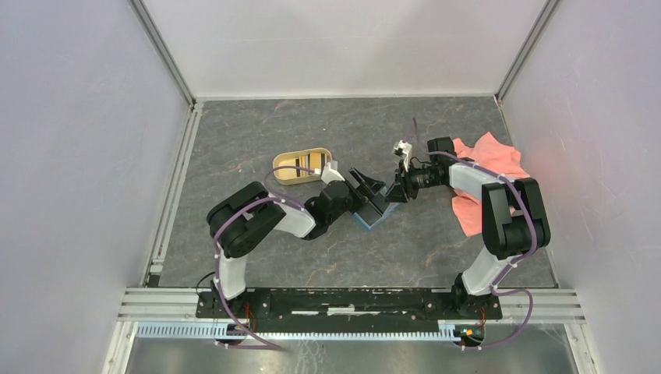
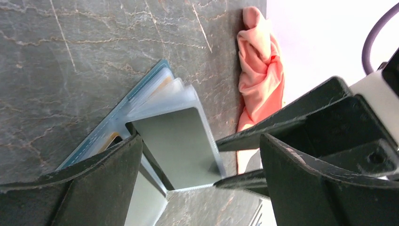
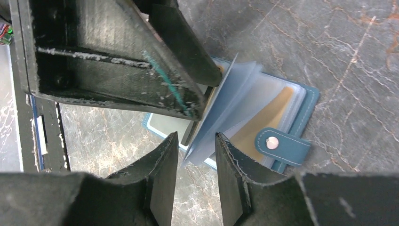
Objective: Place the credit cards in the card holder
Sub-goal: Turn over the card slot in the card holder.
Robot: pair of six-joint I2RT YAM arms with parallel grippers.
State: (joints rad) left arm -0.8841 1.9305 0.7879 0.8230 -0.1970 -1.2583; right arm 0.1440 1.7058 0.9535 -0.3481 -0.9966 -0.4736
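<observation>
The teal card holder (image 1: 377, 217) lies open at the table's middle, its clear sleeves fanned up. My left gripper (image 1: 368, 187) is open wide above it. In the left wrist view (image 2: 200, 139) a dark grey card (image 2: 176, 155) stands among the sleeves (image 2: 160, 89) between the fingers. My right gripper (image 1: 394, 193) is closing, and a sleeve tip (image 3: 221, 122) sits in the gap of its jaws (image 3: 196, 137). A gold card (image 3: 268, 117) fills a pocket by the snap strap (image 3: 282, 143). More cards (image 1: 309, 162) lie in the tan tray (image 1: 282, 173).
A pink cloth (image 1: 491, 167) lies bunched at the right, behind the right arm; it also shows in the left wrist view (image 2: 261, 70). White walls close the table on three sides. The two grippers meet tip to tip over the holder.
</observation>
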